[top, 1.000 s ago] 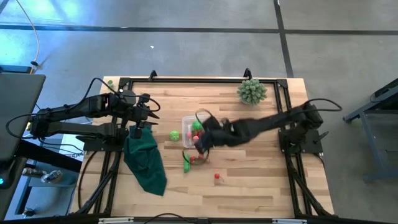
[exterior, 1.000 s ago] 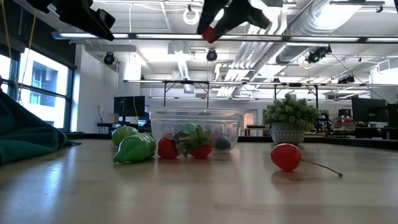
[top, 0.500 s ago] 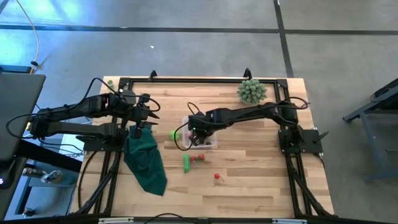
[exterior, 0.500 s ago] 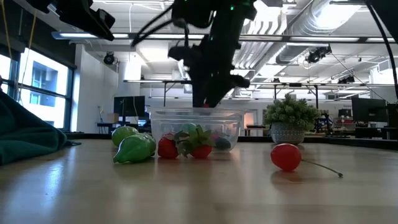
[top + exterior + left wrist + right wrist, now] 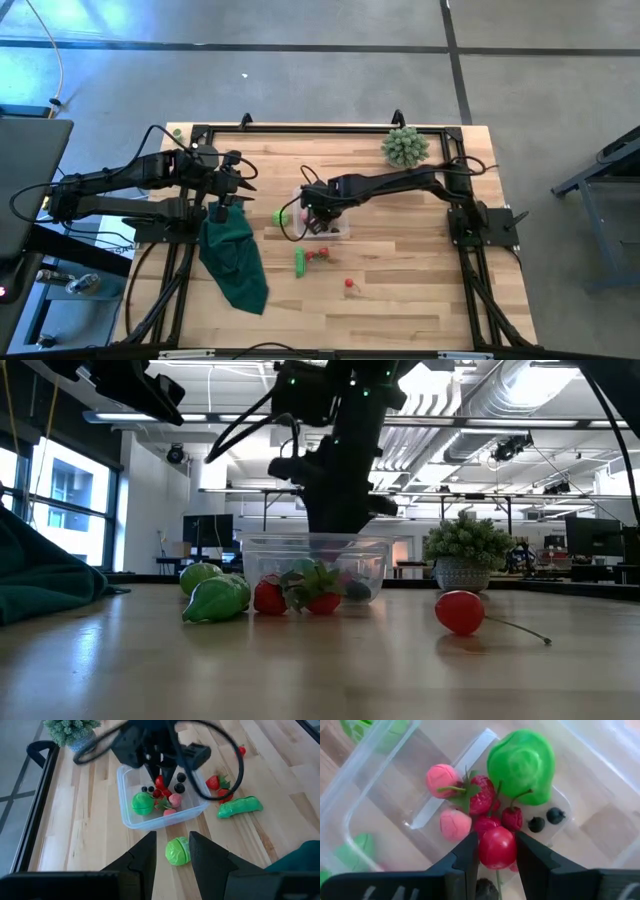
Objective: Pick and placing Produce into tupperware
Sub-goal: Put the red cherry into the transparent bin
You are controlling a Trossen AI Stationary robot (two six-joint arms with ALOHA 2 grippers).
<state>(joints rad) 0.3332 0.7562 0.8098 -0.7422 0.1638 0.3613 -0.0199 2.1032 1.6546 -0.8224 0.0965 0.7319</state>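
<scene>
The clear tupperware stands mid-table and holds a green piece, pink ones, a strawberry and dark berries. My right gripper reaches down into it, shut on a red cherry. More produce lies on the wood: a green ball, a green pod, strawberries and a red cherry. My left gripper hangs raised at the table's left, open, nothing between its fingers. My right gripper pinches the cherry's round body between its two fingers. The fingers come from above, pointing steeply down into the tupperware. The cherry sits just over the produce inside; whether it touches those pieces, I cannot tell.
A dark green cloth lies at the left, below my left gripper. A pale green spiky plant in a pot stands at the far right. Bare wood lies along the near edge and right of the loose produce.
My right gripper has swung from the near side of the tupperware toward the far edge and come down into it, tipping more steeply down, still shut on the red cherry. In the last half second it has nearly stopped.
</scene>
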